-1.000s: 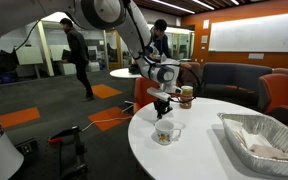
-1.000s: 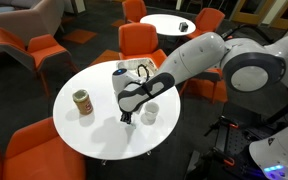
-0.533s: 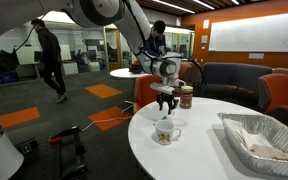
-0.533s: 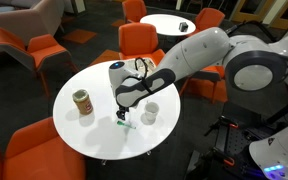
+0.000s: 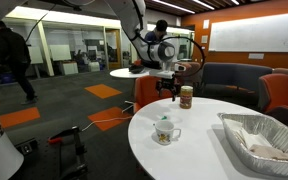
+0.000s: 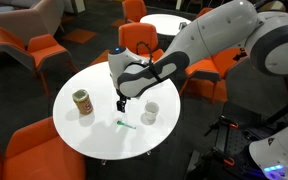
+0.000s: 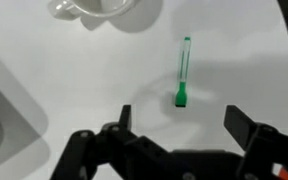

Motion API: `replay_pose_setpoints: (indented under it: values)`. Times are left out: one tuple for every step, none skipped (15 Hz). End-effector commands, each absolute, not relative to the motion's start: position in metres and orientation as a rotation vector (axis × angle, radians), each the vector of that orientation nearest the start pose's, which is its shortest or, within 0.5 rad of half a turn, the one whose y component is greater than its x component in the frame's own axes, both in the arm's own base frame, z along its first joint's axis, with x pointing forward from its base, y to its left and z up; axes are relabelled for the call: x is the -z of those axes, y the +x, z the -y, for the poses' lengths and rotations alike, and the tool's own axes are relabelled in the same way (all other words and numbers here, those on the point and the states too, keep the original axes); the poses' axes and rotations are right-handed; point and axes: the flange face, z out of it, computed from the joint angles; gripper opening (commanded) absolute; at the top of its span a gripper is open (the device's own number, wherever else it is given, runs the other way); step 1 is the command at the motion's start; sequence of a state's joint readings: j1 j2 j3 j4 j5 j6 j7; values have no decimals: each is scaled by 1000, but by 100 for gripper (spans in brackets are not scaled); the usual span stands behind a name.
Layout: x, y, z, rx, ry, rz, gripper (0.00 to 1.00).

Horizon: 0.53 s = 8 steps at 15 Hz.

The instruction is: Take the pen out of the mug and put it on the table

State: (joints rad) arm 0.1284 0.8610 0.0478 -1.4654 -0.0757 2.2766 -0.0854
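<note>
Pen (image 7: 182,72) lay flat on the white worktop (image 7: 64,70), middle of the wrist view, below the mug (image 7: 109,12). Your claw (image 7: 181,128) hung high above the worktop, spread wide, holding nothing.

Both exterior views share the table (image 5: 199,150) (image 6: 89,130) (wrist: overhead).

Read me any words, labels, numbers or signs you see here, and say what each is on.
Nothing here can be read.
Mug: dark marking, too small to read.
Tan container: label blurred, unreadable.
Whiteboard: any writing too faint to read.
Pen: no lettering visible.
</note>
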Motion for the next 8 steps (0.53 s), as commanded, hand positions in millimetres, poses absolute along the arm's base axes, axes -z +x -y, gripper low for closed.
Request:
replay_pose_setpoints:
  values:
    - [-190, 678, -110, -81, -3192, 432, 100]
    - [-198, 672, -108, -74, -3199, 442, 100]
    - [-204, 667, -106, -68, -3202, 452, 100]
    - [-211, 661, -103, -59, -3208, 456, 100]
    - [-216, 656, -101, -64, -3209, 461, 100]
    - [-221, 650, -99, -67, -3210, 467, 100]
    - [-225, 645, -98, -77, -3214, 470, 100]
    - [-228, 640, -95, -82, -3222, 470, 100]
